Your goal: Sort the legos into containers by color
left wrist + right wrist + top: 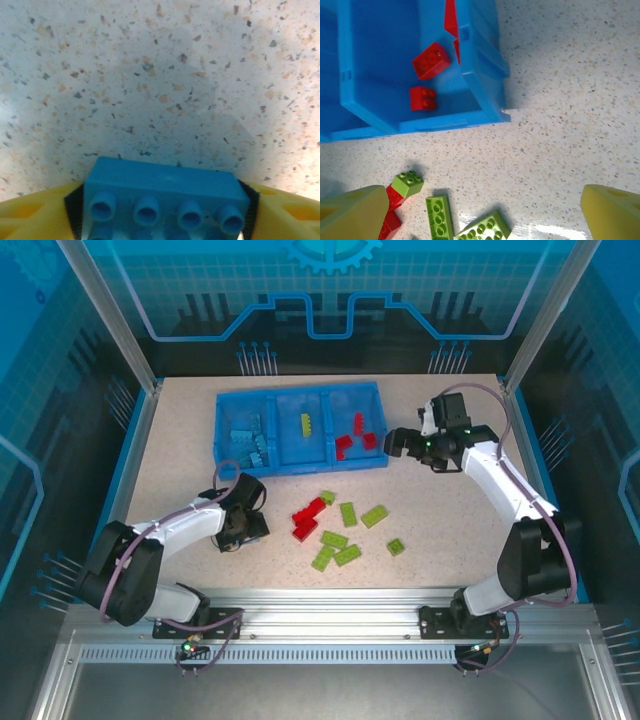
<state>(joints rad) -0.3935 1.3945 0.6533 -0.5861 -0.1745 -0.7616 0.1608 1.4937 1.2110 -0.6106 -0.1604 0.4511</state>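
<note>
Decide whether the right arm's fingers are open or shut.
Open. In the right wrist view the right fingers sit far apart at the bottom corners, with nothing held between them.

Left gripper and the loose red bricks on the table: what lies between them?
Bare table, in the top view. The left gripper grips a blue brick; red bricks lie apart.

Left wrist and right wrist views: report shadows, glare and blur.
Left wrist: a broad soft shadow darkens the speckled table beyond the light-blue brick, whose near studs look soft. Right wrist: glare streaks the table at bottom; the blue tray throws a short shadow rightward.
</note>
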